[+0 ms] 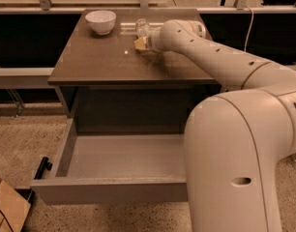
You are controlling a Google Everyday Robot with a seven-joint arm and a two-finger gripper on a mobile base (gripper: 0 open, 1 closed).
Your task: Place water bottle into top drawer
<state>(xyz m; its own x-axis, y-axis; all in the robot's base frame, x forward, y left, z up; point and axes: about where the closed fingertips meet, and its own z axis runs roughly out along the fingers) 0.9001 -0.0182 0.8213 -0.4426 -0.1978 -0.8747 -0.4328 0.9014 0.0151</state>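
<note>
The water bottle (141,27), small and clear, lies on the far part of the table top (99,57), right of the white bowl. My gripper (140,43) is at the end of the arm reaching over the table from the right. It sits right at the near side of the bottle, and its wrist hides part of the bottle. The top drawer (109,190) is pulled open below the table, with its grey floor (124,156) bare.
A white bowl (100,21) stands at the table's back left. My large white arm and body (235,153) cover the drawer's right end. A cardboard box (7,209) sits on the floor at lower left. A black handle (43,167) sticks out left of the drawer.
</note>
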